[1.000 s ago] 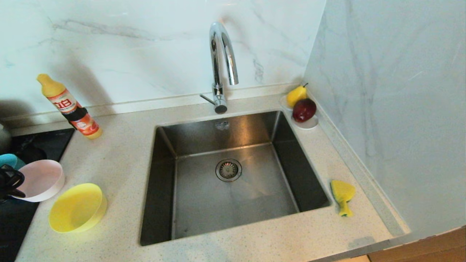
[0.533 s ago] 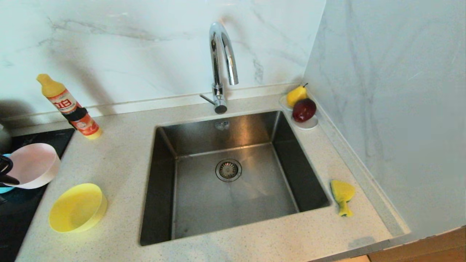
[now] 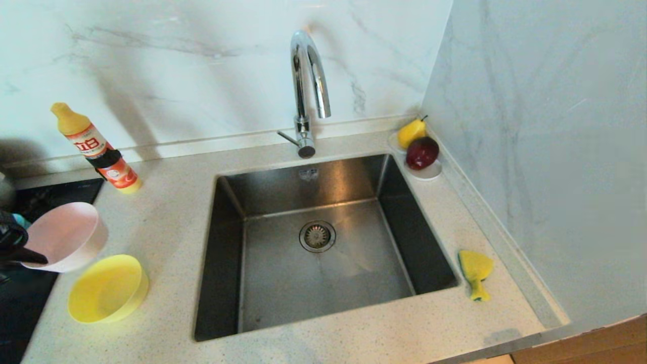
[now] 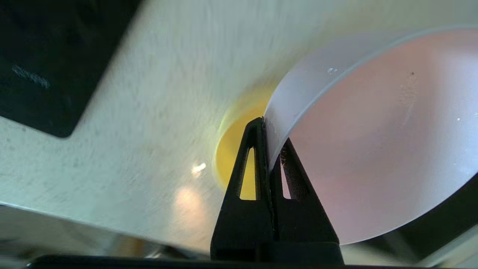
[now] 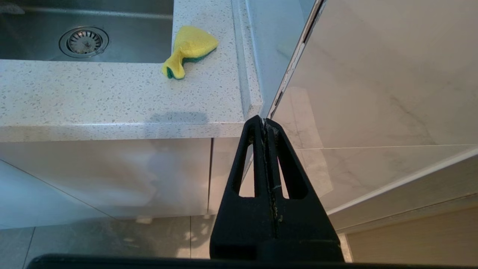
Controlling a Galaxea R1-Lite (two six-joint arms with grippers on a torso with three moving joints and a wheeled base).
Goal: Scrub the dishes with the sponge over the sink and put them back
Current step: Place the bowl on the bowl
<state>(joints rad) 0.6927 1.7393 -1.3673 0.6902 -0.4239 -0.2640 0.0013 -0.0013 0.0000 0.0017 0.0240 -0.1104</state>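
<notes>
Pink bowl [image 3: 68, 235]: one of the dishes, held up at the left edge of the table, tilted only slightly, just behind the yellow bowl.
Left gripper [image 4: 269, 129]: pinched tight on the pink bowl's thin rim, one finger inside and one outside.
How it will handle: I think the bowl is light, stiff plastic. It looks smooth, so it could slip or swing if the grip is loose. The rim is a good place to hold it.
Yellow bowl [image 3: 107, 288]: sits on the table [image 3: 167, 222], left of the sink, near the front.
Blue bowl [image 3: 21, 220]: only a tiny bit shows behind the pink bowl.
Sponge [image 3: 475, 270]: lies on the table right of the sink, squashed at one end. It looks soft and squishy, easy to squeeze in the middle.
Right gripper [image 5: 266, 130]: closed on nothing, parked above table height off the front right corner.
Sink [image 3: 318, 242]: in the middle, with a round drain.
Tap [image 3: 308, 86]: stands behind the sink.
Soap bottle [image 3: 96, 149]: leans at the back left.
Fruit: a pear [image 3: 411, 132] and a red apple [image 3: 422, 152] on a white saucer [image 3: 429, 174], far right corner.
</notes>
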